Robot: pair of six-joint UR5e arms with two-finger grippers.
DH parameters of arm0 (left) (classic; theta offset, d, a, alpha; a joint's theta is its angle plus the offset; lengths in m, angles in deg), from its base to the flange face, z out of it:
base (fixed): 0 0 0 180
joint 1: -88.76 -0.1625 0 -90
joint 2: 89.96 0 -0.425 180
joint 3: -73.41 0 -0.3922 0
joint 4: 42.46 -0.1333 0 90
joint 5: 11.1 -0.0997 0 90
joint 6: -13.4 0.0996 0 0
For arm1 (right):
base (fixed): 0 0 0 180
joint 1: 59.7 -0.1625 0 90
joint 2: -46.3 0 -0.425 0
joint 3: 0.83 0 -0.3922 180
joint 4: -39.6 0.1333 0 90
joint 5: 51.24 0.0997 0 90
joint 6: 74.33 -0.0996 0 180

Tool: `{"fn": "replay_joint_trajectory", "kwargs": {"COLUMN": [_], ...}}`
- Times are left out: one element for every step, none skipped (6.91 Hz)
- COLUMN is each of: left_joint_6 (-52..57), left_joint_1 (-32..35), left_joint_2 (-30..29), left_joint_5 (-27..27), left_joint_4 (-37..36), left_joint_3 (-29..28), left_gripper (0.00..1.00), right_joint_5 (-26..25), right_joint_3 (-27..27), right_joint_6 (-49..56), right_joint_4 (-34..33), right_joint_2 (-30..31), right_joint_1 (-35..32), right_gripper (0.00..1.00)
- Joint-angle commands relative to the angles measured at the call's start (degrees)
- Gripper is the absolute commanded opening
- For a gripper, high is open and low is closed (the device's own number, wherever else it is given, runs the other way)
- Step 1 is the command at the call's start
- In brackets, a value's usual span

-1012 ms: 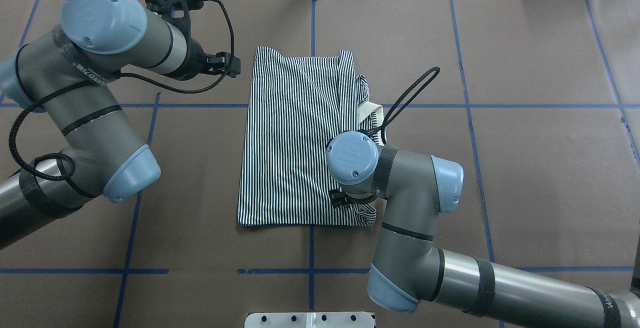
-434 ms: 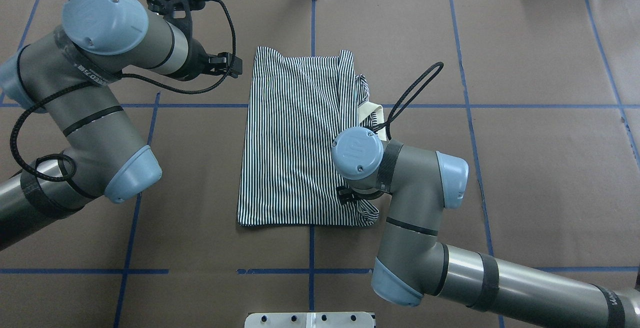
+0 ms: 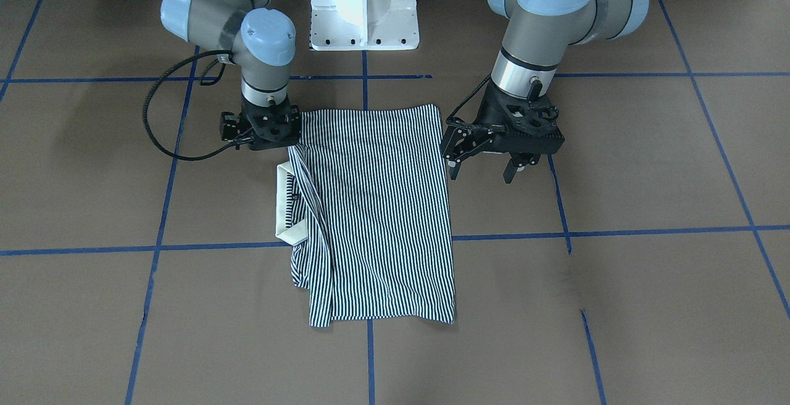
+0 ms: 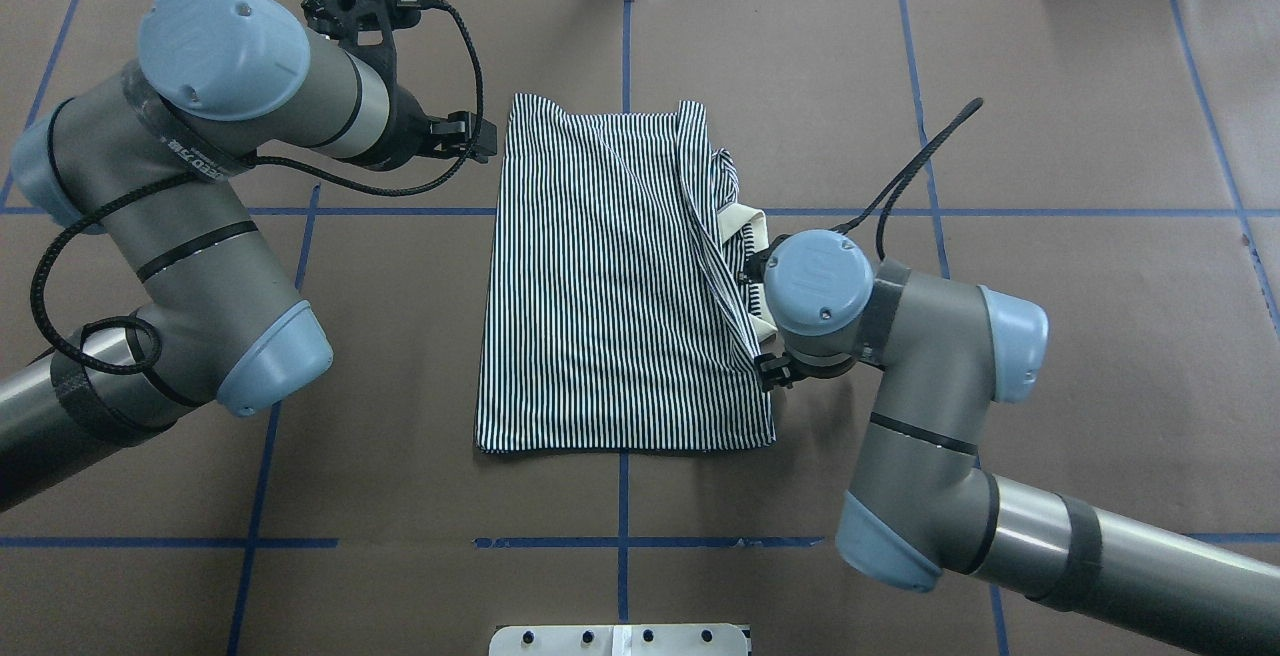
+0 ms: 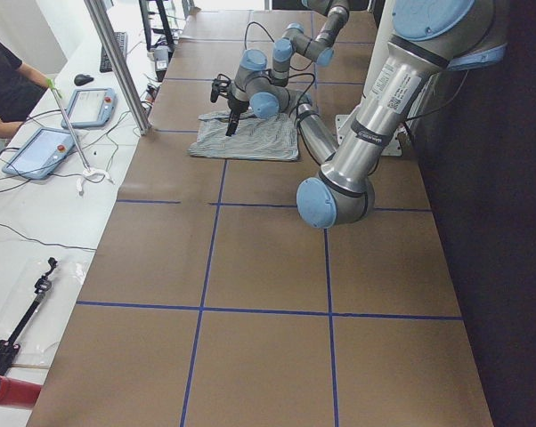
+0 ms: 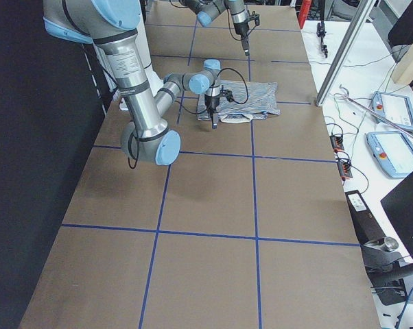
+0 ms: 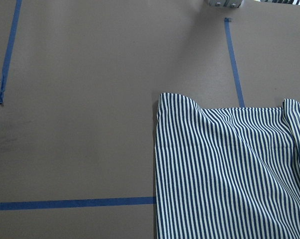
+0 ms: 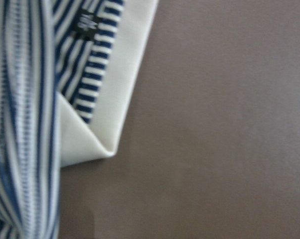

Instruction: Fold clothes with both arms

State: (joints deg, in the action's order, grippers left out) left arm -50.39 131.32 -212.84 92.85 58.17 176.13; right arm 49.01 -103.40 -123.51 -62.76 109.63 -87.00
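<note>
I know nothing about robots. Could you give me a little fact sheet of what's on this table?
Surface: brown table with blue tape grid
Garment: navy-and-white striped polo shirt, folded into a rectangle, lying flat
Collar: cream-white collar poking out on the right arm's side
Left: black two-finger left gripper, open, empty, beside the shirt's edge
Right: black right gripper low at the collar-side edge; open or shut unclear

polo shirt (image 4: 610, 276): navy-white stripes | folded flat, rectangle | cream collar (image 4: 752, 228) sticks out at robot's-right edge
</note>
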Motion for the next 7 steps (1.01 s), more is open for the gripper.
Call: {"fn": "replay_joint_trajectory", "kwargs": {"left_joint_6": [-0.4,-0.2,0.1,0.2,0.3,0.4,0.4], "left_joint_1": [-0.1,-0.1,-0.1,-0.1,0.0,0.0,0.0], "left_joint_2": [-0.1,-0.2,-0.2,-0.2,0.1,0.2,0.2], "left_joint_5": [0.0,0.0,0.1,0.3,0.8,0.8,0.9], "left_joint_4": [0.0,-0.1,-0.2,-0.2,-0.2,-0.1,-0.1], "left_joint_3": [0.0,0.2,0.3,0.3,0.4,0.3,0.3], "left_gripper": [1.00,1.00,1.00,1.00,1.00,1.00,1.00], "right_joint_5": [0.1,0.0,0.0,-0.2,-0.2,-0.1,0.0], "right_joint_3": [-3.3,-0.7,6.6,16.8,22.4,22.7,22.7], "right_joint_6": [2.8,2.9,2.2,2.0,1.4,1.5,1.6], "right_joint_4": [0.3,0.3,0.6,3.9,7.9,7.7,7.3], "right_joint_2": [1.5,-3.3,-10.7,-18.3,-21.2,-21.3,-20.9], "right_joint_1": [-2.5,-3.7,-4.2,-4.6,-4.6,-4.6,-4.6], "right_gripper": [1.00,1.00,1.00,1.00,1.00,1.00,1.00]}}
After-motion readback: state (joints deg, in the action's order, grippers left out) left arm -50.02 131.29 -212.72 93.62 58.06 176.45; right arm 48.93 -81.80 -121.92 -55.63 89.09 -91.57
